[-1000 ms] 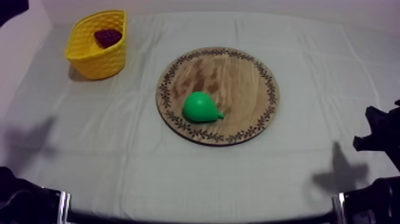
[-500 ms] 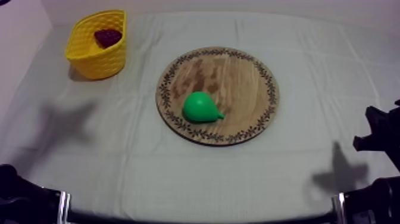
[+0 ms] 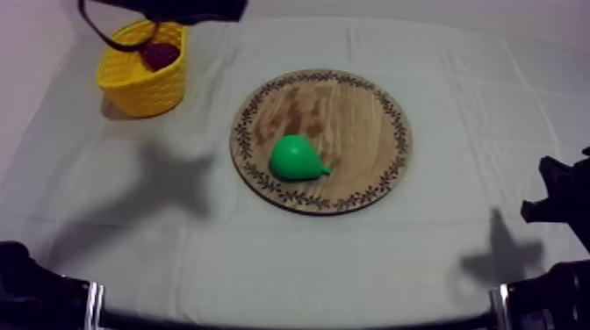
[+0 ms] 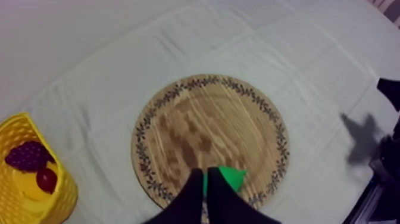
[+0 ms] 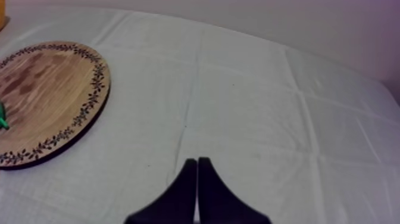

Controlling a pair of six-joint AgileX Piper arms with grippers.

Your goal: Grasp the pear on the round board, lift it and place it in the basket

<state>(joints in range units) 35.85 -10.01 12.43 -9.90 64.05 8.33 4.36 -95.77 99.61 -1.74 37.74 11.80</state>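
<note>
On the near left part of the wooden board [image 3: 351, 114] lies the pear [image 3: 297, 158], on its side, with the thin end pointing to the right. Your left gripper [image 4: 202, 174] is high over the table and aims toward it, the two fingers together as a narrow wedge and holding nothing; the left arm [image 3: 176, 9] is at the far left, above the yellow basket [image 3: 140, 88]. I judge that the step in hand is the approach. To do it well, open the fingers wide before you go down, and set them across the round thick body, not on the thin end, because the smooth shape may roll or slip out. Close softly and lift straight up. The basket, well apart from the board, already holds a bunch of grapes [image 3: 159, 55] and a small red fruit [image 4: 46, 179], so release low over them. Your right gripper [image 5: 197, 161] rests at the near right with fingers together; leave it there.
</note>
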